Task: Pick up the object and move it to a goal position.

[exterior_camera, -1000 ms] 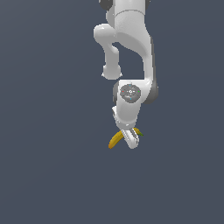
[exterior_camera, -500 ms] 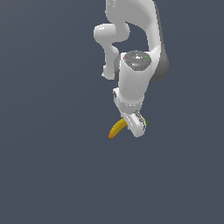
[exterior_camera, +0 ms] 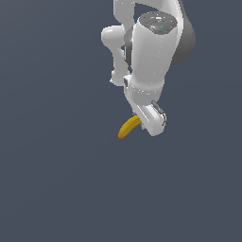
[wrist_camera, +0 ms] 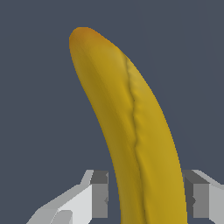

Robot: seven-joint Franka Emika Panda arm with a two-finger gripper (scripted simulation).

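The object, a curved yellow banana, sticks out toward the exterior view's left from under the white hand of my gripper. It hangs above the grey floor, touching nothing else. In the wrist view the banana fills the middle and runs between the two fingers. My gripper is shut on the banana's lower part. Its orange-tinted tip points away from the hand, and the other end just shows past the hand's right side in the exterior view. In the exterior view the hand covers the fingertips.
The white arm rises to the top of the exterior view, directly above the hand. Plain dark grey ground lies all around, with no other object in sight.
The arm has lifted and swung closer to the exterior camera, carrying the banana upward with it. The grip on the banana is unchanged.
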